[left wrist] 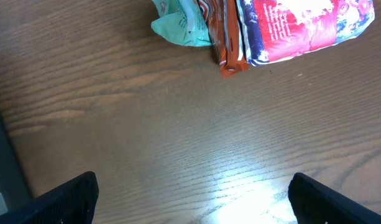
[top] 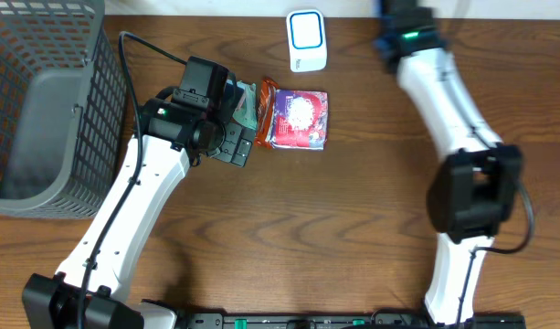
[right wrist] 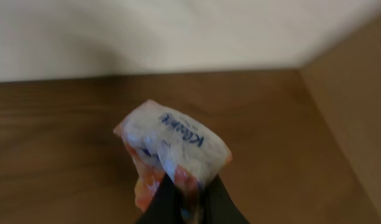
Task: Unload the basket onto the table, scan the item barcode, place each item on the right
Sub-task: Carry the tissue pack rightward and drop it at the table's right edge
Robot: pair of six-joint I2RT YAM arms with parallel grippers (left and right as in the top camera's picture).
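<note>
In the right wrist view my right gripper (right wrist: 193, 199) is shut on a small white and orange tissue pack (right wrist: 171, 146) with blue lettering, held above the wooden table near a wall corner. That pack is out of the overhead view. A white scanner (top: 307, 40) with a blue frame lies at the table's far edge. My left gripper (left wrist: 196, 205) is open and high over bare wood, its fingertips (left wrist: 66, 199) short of a row of packets: teal (left wrist: 178, 25), orange (left wrist: 230, 37), and a red, purple and white one (left wrist: 302, 25).
A grey plastic basket (top: 42, 110) stands at the far left. The right arm (top: 444, 100) stretches from the front right to the back edge. The packets (top: 300, 119) lie just in front of the scanner.
</note>
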